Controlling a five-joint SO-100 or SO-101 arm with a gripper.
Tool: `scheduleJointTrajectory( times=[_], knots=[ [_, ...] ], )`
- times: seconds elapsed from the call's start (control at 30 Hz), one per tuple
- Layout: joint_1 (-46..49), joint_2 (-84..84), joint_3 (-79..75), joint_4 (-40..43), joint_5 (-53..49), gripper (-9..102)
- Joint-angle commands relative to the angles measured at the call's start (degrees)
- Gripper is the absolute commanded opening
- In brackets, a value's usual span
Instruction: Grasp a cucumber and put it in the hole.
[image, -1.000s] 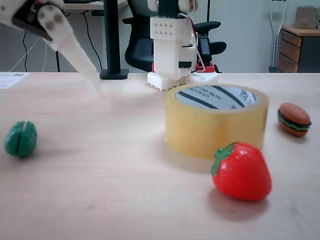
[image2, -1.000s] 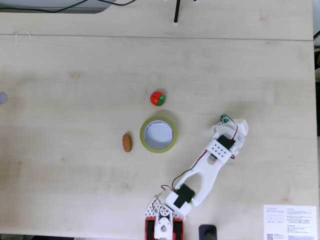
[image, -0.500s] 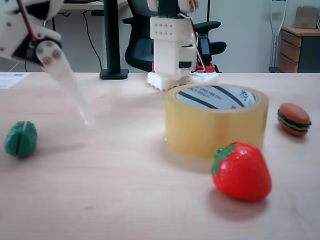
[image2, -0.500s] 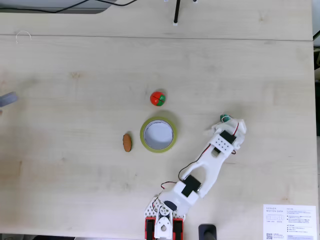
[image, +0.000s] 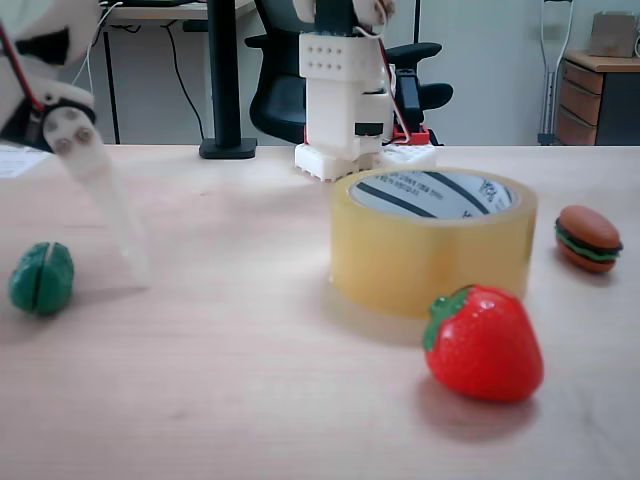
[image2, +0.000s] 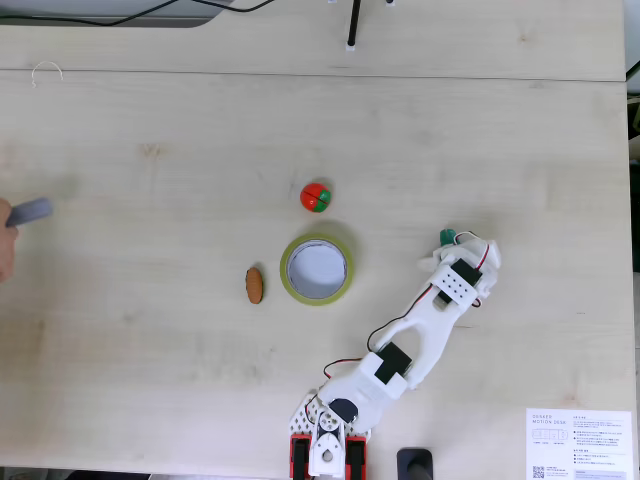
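Note:
The dark green cucumber (image: 40, 278) lies on the table at the left of a fixed view. A white gripper finger (image: 100, 195) slants down just right of it, its tip near the tabletop. In the fixed view from above, my gripper (image2: 455, 250) hangs open over the cucumber (image2: 447, 237), which peeks out at its far end. The yellowish tape roll (image: 430, 262) stands upright in the middle, and its hole (image2: 316, 268) faces up with nothing in it.
A red strawberry (image: 483, 343) lies in front of the roll and a toy burger (image: 588, 238) to its right. The arm's base (image: 350, 90) stands behind. A hand (image2: 5, 250) with a grey object shows at the left edge. A paper sheet (image2: 582, 445) lies bottom right.
The gripper has come down and swung toward the cucumber; its finger tip is now close to the table beside it. The hand at the left edge has moved in.

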Motion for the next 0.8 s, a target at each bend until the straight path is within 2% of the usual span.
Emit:
scheduleJointTrajectory(
  times=[0.0, 0.23, 0.37, 0.77],
  knots=[
    [0.7, 0.3, -3.2, 4.2, -0.3, 35],
    [0.8, -2.5, -4.8, 17.8, -0.1, 19],
    [0.8, -3.5, -4.8, 22.4, 0.0, 13],
    [-0.6, -3.4, -6.2, 23.2, 0.0, 11]
  ],
)
